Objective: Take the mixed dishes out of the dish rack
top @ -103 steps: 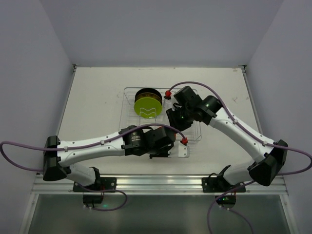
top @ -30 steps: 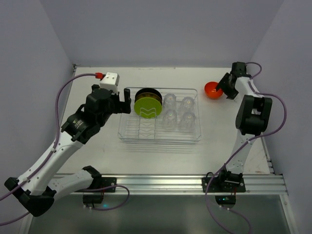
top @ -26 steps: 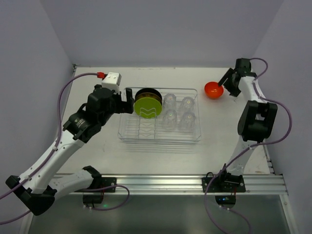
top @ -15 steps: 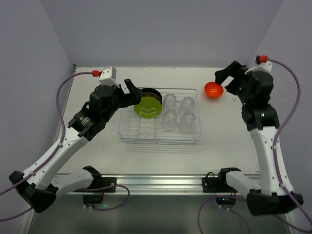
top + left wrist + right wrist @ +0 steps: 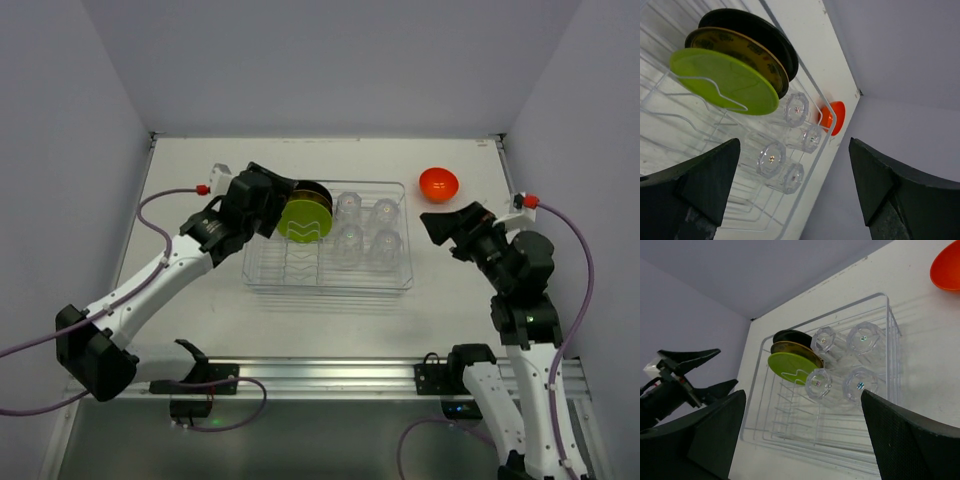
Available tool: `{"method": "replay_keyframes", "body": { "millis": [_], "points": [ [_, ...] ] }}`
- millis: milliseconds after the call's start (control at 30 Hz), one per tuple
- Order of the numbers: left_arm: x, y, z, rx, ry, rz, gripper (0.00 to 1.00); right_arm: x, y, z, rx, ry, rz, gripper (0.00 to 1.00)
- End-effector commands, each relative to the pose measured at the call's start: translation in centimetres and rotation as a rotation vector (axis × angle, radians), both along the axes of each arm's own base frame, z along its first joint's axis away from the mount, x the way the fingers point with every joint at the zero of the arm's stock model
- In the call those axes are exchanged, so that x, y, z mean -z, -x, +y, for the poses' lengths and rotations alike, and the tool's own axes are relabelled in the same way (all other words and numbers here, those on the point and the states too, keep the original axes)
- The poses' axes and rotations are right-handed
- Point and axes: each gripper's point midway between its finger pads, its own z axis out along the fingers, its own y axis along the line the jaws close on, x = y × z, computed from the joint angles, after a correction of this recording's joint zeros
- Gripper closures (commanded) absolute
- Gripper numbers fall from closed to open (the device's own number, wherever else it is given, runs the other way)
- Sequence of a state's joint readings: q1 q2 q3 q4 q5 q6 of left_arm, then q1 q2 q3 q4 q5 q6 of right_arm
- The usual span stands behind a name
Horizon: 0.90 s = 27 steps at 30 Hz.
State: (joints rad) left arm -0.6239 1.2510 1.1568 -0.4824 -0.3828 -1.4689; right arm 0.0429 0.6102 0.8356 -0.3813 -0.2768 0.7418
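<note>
White wire rack (image 5: 328, 283): rectangular, low-walled, crossed by thin ridged dividers; it sat mid-way across the white table (image 5: 190, 165).
Yellow-green plate (image 5: 303, 222): round, matte, smooth; it stood on edge in the rack's left slots, at the front of a row of three.
Mustard-brown plate (image 5: 742, 47): round, on edge, directly behind the yellow-green plate.
Black plate (image 5: 771, 31): round, on edge, rearmost of the three, close against the mustard-brown plate.
Tumblers (image 5: 348, 208): four, clear, with faceted octagonal outlines; they were grouped two by two in the rack's right half, just beside the plates. They stood mouth down.
Orange-red bowl (image 5: 438, 184): small, glossy, rounded; it lay on the table outside the rack, just past the far right corner and apart from the wall.
My left claw (image 5: 793, 142): dark, wedge-shaped jaws were spread wide with nothing between them; it hovered at the rack's left end, just beside the plates.
My right claw (image 5: 803, 394): dark, grainy jaws were spread wide and empty; it hung to the right of the rack, near the bowl and clear of it.
</note>
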Motion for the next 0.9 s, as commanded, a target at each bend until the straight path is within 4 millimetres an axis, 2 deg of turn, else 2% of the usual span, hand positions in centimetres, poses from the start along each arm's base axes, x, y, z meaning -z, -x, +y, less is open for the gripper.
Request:
{"method": "replay_keyframes", "body": {
  "millis": [0, 100, 233, 367, 533, 600, 733, 867],
  "points": [
    [1.4, -1.5, 0.1, -0.197, 0.188, 0.078, 0.08, 0.3, 2.2, 0.5, -0.030, -0.022, -0.021, 0.01],
    [3.6, -2.7, -1.3, -0.225, 0.230, 0.140, 0.10, 0.7, 3.2, -0.2, 0.001, -0.004, -0.032, 0.01],
    [4.5, -4.1, -2.0, -0.269, 0.253, 0.168, 0.13, 0.8, 3.9, -1.0, 0.048, 0.014, -0.040, 0.01],
    [6.1, -4.9, -2.0, -0.325, 0.241, 0.209, 0.33, 0.7, 4.3, -0.9, 0.039, 0.011, -0.057, 0.01],
    [8.7, -5.7, -2.7, -0.339, 0.231, 0.259, 0.35, 0.6, 4.5, -0.9, 0.034, 0.031, -0.073, 0.01],
    [9.4, -6.1, -2.8, -0.344, 0.224, 0.274, 0.42, 0.5, 4.6, -1.3, 0.049, 0.046, -0.089, 0.01],
    [10.1, -6.3, -2.9, -0.367, 0.228, 0.290, 0.46, 0.5, 5.0, -1.7, 0.072, 0.066, -0.103, 0.01],
    [10.4, -6.8, -2.9, -0.386, 0.237, 0.285, 0.48, 0.5, 5.1, -1.4, 0.051, 0.060, -0.105, 0.01]
  ]
}}
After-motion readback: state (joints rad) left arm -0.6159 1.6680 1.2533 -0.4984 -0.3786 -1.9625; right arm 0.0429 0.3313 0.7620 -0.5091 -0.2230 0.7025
